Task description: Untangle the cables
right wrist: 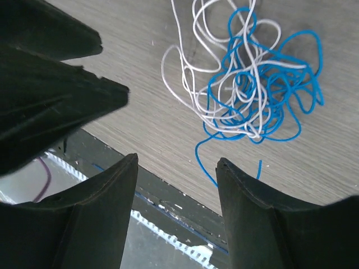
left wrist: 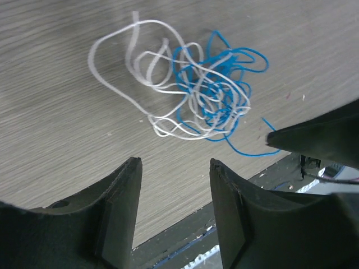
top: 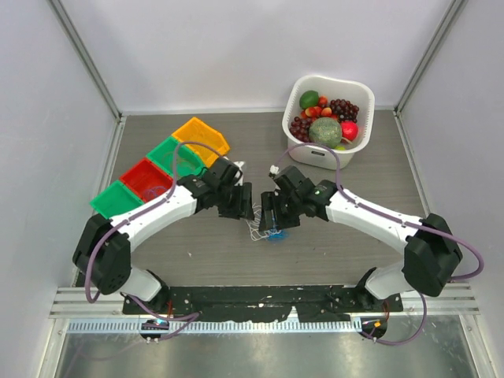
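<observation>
Cables (left wrist: 196, 98), white and blue knotted together, lie on the table (left wrist: 50, 145) below the left gripper (left wrist: 175, 190) and right gripper (right wrist: 176, 185), both spread and empty, so each should pinch one colour's outer loop, then part gently.

Tangled blue and white cables (right wrist: 245, 92) lie beyond the right gripper (right wrist: 176, 161).

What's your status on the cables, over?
Left gripper and right gripper: jaws open, empty. White and blue cables tangled on table, not held. Nothing in the way.
</observation>
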`<action>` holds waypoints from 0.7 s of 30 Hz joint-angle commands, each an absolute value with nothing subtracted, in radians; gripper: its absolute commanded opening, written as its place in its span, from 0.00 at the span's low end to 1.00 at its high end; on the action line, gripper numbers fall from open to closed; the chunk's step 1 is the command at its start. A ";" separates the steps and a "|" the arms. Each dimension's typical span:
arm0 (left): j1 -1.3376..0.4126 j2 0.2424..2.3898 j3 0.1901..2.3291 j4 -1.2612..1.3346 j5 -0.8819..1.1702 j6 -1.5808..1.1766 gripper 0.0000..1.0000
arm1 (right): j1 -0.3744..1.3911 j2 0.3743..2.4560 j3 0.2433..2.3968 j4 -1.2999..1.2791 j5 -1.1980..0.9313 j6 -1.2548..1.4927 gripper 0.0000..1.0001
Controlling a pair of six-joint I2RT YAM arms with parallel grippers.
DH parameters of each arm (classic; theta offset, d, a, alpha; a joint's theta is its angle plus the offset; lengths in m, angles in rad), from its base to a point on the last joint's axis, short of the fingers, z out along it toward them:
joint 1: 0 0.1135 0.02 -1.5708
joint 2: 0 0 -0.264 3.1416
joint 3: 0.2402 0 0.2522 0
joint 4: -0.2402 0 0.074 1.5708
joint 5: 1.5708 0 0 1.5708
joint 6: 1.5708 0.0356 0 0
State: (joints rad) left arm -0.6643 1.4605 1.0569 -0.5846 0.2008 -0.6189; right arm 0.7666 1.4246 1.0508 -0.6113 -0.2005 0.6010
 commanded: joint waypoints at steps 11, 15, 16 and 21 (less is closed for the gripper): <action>-0.785 1.552 0.974 -0.184 0.383 -0.338 0.57 | 0.776 1.157 0.881 -0.529 -0.110 0.693 0.56; -0.788 1.620 0.986 -0.201 0.448 -0.263 0.61 | 0.746 1.039 0.827 -0.532 -0.091 0.709 0.56; -0.787 1.629 0.988 -0.209 0.456 -0.243 0.61 | 0.739 1.026 0.819 -0.531 -0.091 0.713 0.56; -0.792 1.648 0.989 -0.255 0.459 -0.167 0.59 | 0.724 0.985 0.788 -0.541 -0.101 0.738 0.55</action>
